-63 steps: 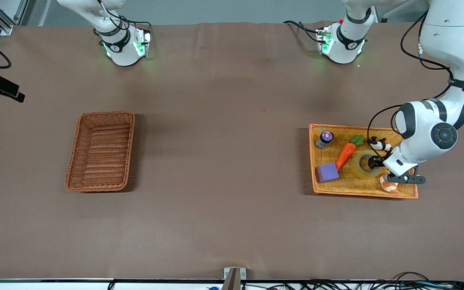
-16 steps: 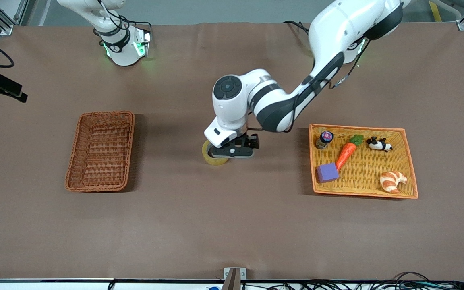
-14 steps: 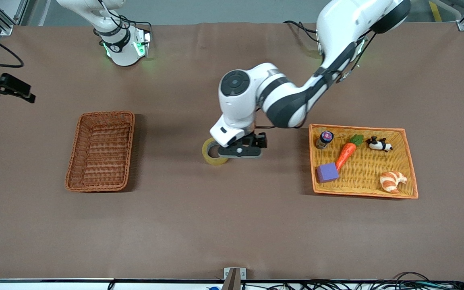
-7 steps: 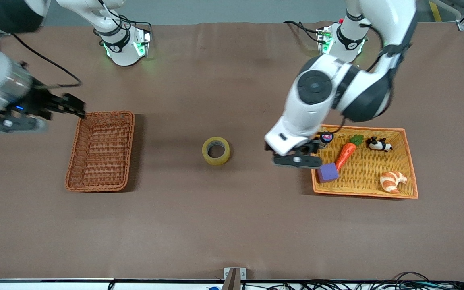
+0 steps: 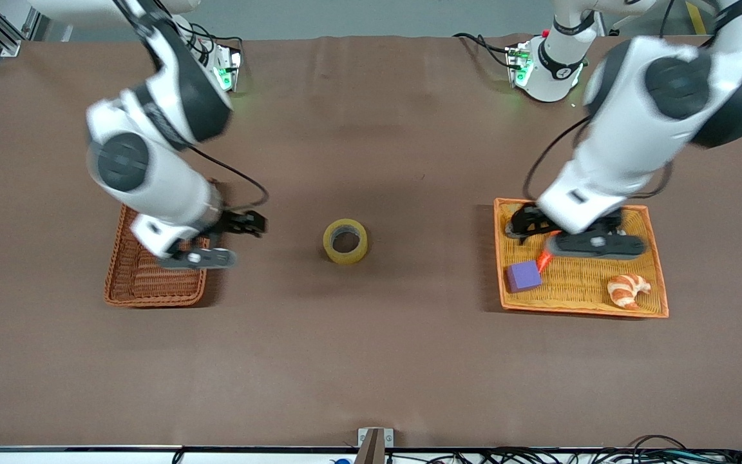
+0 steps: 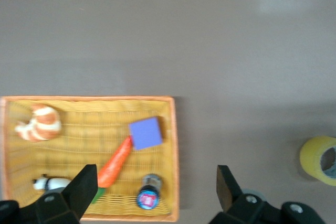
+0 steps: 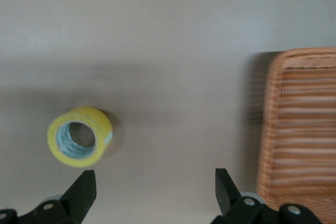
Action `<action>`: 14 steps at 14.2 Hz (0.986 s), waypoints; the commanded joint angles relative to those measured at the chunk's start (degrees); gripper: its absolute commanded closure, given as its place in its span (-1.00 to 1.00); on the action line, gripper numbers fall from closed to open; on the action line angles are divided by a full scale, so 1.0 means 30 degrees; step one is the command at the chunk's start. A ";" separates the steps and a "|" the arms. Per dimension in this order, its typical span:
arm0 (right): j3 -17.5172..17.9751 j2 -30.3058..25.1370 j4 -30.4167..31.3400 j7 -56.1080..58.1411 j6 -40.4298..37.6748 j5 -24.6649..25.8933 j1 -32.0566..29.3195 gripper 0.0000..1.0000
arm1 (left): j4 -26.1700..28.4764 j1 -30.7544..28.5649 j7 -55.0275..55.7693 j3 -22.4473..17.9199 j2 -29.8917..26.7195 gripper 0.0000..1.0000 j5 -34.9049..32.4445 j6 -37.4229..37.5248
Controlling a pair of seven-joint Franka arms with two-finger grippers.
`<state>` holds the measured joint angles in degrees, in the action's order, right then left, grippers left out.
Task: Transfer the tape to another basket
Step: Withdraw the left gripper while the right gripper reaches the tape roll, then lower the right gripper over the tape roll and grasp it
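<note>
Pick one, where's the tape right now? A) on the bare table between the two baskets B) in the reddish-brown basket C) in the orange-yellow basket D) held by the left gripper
A: the tape lies flat on the table, apart from both baskets, with neither gripper on it.

Tape [image 5: 345, 241] taken out of orange-yellow basket [image 5: 657, 270], now lying flat on bare table between both baskets. Left gripper [image 5: 593, 245] let go, jaws spread, withdrew over orange-yellow basket. Right gripper [image 5: 198, 258] came in over reddish-brown basket [image 5: 127, 287], jaws spread.
</note>
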<state>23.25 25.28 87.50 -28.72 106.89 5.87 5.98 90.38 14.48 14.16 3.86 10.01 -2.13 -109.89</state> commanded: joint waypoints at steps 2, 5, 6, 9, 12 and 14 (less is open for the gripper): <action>0.0980 0.2788 -0.0396 -0.2438 0.2042 0.1062 0.1025 -1.00 | 0.2886 -0.2181 -0.3188 -0.0029 -0.3595 -1.00 0.0474 -0.0195; 0.1567 0.4197 -0.0367 -0.2498 0.3769 0.1150 0.1433 -1.00 | 0.4381 -0.3647 -0.5185 -0.0116 -0.5675 -1.00 0.1203 -0.0195; 0.1568 0.4549 -0.0367 -0.2498 0.4007 0.1150 0.1668 -1.00 | 0.4733 -0.4494 -0.5247 -0.0087 -0.6146 -1.00 0.1932 -0.0079; 0.1568 0.4757 0.0303 -0.2527 0.4184 0.2141 0.1817 -1.00 | 0.4854 -0.5323 -0.5189 -0.0146 -0.6298 -1.00 0.2819 0.1354; 0.1568 0.4933 0.2145 -0.2615 0.7220 0.2995 0.1905 -1.00 | 0.4416 -0.4886 -0.4868 0.0262 -0.5888 -1.00 0.1361 0.1474; 0.1539 0.4962 0.2884 -0.2616 0.8343 0.3083 0.1963 -1.00 | 0.3396 -0.4709 -0.4867 0.0352 -0.5130 -1.00 0.0651 0.1852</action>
<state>27.32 40.79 93.06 -35.28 128.86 13.53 12.07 103.87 -0.27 -0.87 4.53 -7.44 2.03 -106.16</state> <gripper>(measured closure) 0.000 0.000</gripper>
